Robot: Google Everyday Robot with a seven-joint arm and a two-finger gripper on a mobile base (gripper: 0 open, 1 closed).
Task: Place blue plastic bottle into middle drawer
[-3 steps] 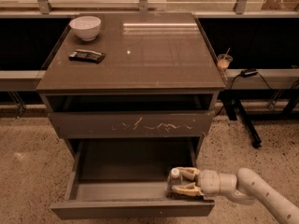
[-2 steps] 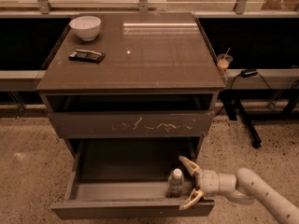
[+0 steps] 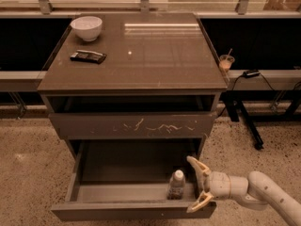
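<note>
The blue plastic bottle (image 3: 176, 184), clear with a white cap, stands upright inside the open middle drawer (image 3: 94, 192), at its front right corner. My gripper (image 3: 197, 185) is just to the right of the bottle, over the drawer's right front corner. Its fingers are spread wide apart, one above and one below, and they do not touch the bottle. The arm reaches in from the lower right.
The drawer above has a front with pale scratch marks (image 3: 155, 125) and is nearly shut. On the cabinet top (image 3: 155, 55) stand a white bowl (image 3: 86, 27) and a dark flat object (image 3: 88, 56). A cup with a straw (image 3: 226, 62) sits at the right.
One second ago my gripper was already open beside the upright bottle. It has since opened wider, and the bottle still stands upright in the drawer, free of the fingers.
</note>
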